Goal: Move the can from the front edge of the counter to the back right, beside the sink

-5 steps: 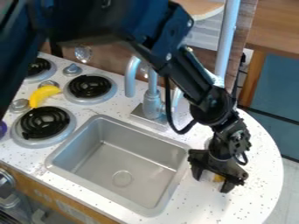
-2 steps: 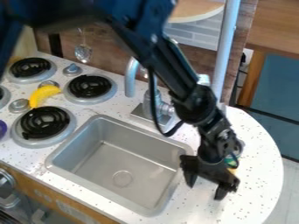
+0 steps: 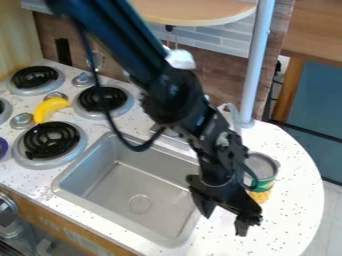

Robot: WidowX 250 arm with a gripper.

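Well, the can (image 3: pixel 262 172) stands on the counter (image 3: pixel 297 200), beyond and right of the spread fingers (image 3: pixel 246 216).

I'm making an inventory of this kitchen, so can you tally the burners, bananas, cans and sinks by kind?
Burners: 4, one of them cut off by the left edge
Banana: 1
Can: 1
Sink: 1
Total: 7
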